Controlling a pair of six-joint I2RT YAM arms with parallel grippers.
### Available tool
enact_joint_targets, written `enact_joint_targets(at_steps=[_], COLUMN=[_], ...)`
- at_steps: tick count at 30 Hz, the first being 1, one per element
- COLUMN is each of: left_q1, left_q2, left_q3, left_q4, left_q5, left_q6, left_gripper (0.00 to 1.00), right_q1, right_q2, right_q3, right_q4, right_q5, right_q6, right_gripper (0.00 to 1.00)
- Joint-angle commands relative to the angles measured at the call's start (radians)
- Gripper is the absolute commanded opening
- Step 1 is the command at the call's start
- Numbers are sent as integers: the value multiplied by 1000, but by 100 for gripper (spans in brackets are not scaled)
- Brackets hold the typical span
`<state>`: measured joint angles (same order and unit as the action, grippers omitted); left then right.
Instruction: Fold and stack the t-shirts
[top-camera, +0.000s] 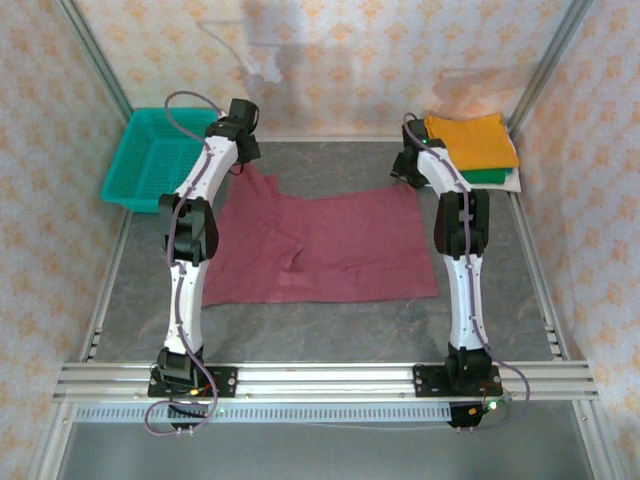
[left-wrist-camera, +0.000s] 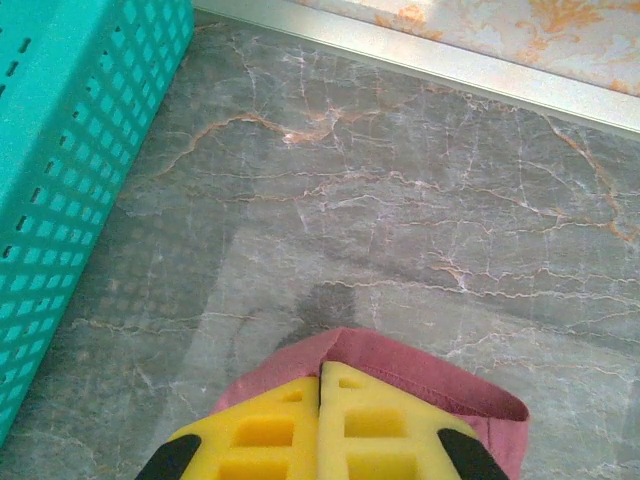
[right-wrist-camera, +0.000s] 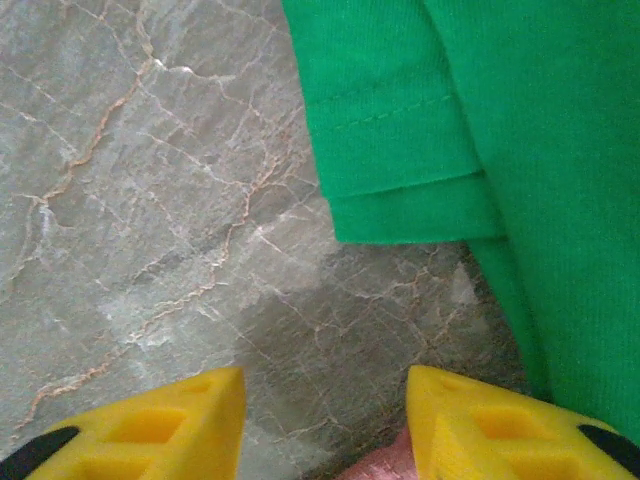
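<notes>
Left hand (left-wrist-camera: 322, 368): clenched on the maroon tee; its yellow fingers (left-wrist-camera: 270, 432) are pressed flat together, and a hemmed edge of the cloth curls round their tips.
Left hand, place: at the far left corner of the tee, raised above the surface, with the basket's mesh wall near on its left.
Right hand (right-wrist-camera: 325, 375): released; its yellow fingers (right-wrist-camera: 480, 430) stand apart over bare surface, with a scrap of maroon cloth between them at the bottom edge of the wrist view.
Right hand, place: at the tee's far right corner, with the green tee just beyond and to its right.
Maroon tee (top-camera: 340, 245): spread out mid-surface between the two arms, wrinkled near its middle; its far left part narrows up toward the left hand.
Stack: in the far right corner, with the orange tee (top-camera: 472, 140) on top, the green tee (top-camera: 490, 176) under it and the white tee (top-camera: 514, 183) showing as an edge at the bottom.
Basket (top-camera: 122, 168): teal mesh, in the far left corner, apart from the maroon tee.
Surface (top-camera: 330, 330): grey, marble-veined.
</notes>
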<state>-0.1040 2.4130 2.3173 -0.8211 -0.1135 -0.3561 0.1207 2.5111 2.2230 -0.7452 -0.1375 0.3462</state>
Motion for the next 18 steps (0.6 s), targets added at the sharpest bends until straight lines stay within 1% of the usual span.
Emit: enact_joint_targets(at_steps=[1, 2, 4, 6, 9, 11, 13, 15, 18], left_q1=[10, 10, 11, 13, 19, 24, 26, 26, 27], left_q2=[34, 43, 54, 67, 78, 80, 85, 94, 100], left_q3=[53, 67, 88, 106, 124, 127, 145, 179, 225], left_q4=[-8, -12, -17, -19, -22, -11, -10, -14, -29], left_q5=[-30, -29, -28, -24, -12, -4, 11, 22, 22], left_q6=[24, 25, 29, 31, 30, 29, 33, 45, 55], left_gripper=[0, 0, 0, 0, 0, 0, 0, 0, 0], right_q1=[-6, -5, -6, -6, -6, -6, -6, -6, -6], right_q2=[34, 37, 37, 38, 38, 34, 24, 6, -30], right_q3=[36, 39, 40, 49, 55, 58, 56, 53, 35], right_q4=[-50, -50, -47, -49, -56, -57, -55, -48, -24], right_q5=[-3, -2, -1, -3, 1, 0, 5, 10, 21], right_q6=[14, 16, 17, 15, 12, 10, 9, 8, 7], right_gripper=[39, 34, 29, 20, 13, 6, 5, 1, 0])
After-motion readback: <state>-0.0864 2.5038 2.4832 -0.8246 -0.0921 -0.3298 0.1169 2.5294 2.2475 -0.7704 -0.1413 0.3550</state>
